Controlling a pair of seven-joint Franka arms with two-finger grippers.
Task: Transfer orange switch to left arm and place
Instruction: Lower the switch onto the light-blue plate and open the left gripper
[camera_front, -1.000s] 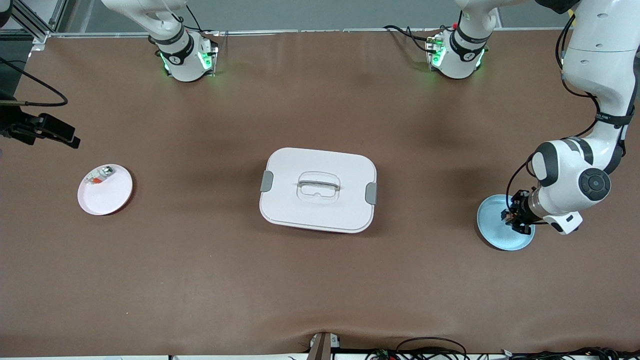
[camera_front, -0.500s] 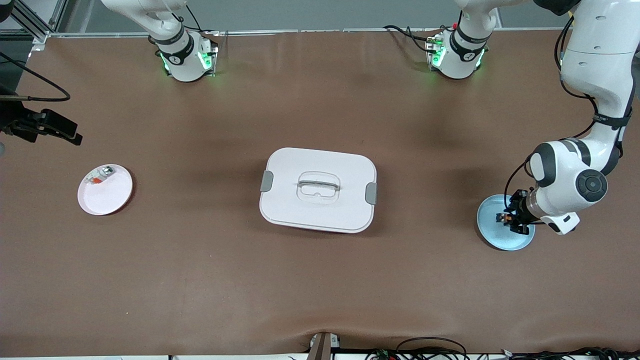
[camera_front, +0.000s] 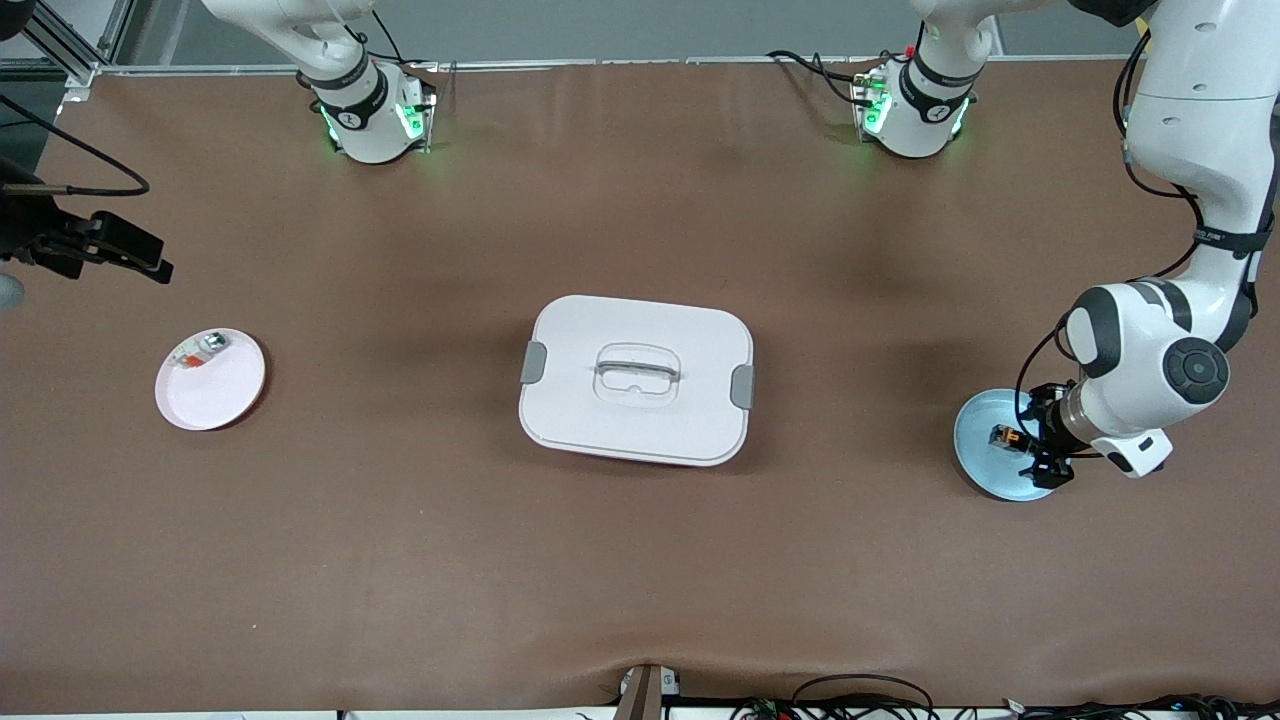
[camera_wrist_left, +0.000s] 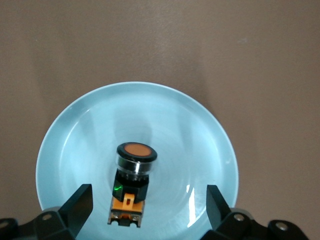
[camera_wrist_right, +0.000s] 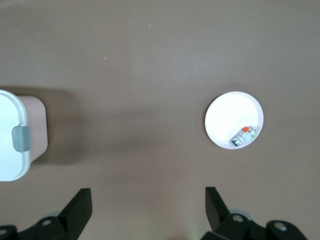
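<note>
Seemingly open left hand (camera_wrist_left: 145, 205), orange switch (camera_wrist_left: 132, 187) between fingers

Right pincer (camera_wrist_right: 145, 210) at left edge of frame

**Table layout**

Brown table (camera_front: 420, 560), matte covering. Directly on it: white box (camera_front: 636, 379) with grey latches at the middle; small white plate (camera_front: 211, 379) toward the right arm's end; light blue plate (camera_front: 985, 455) toward the left arm's end. All three well apart, roughly in one row. Both arm bases (camera_front: 372, 118) mounted along the table edge farthest from the front camera.
</note>
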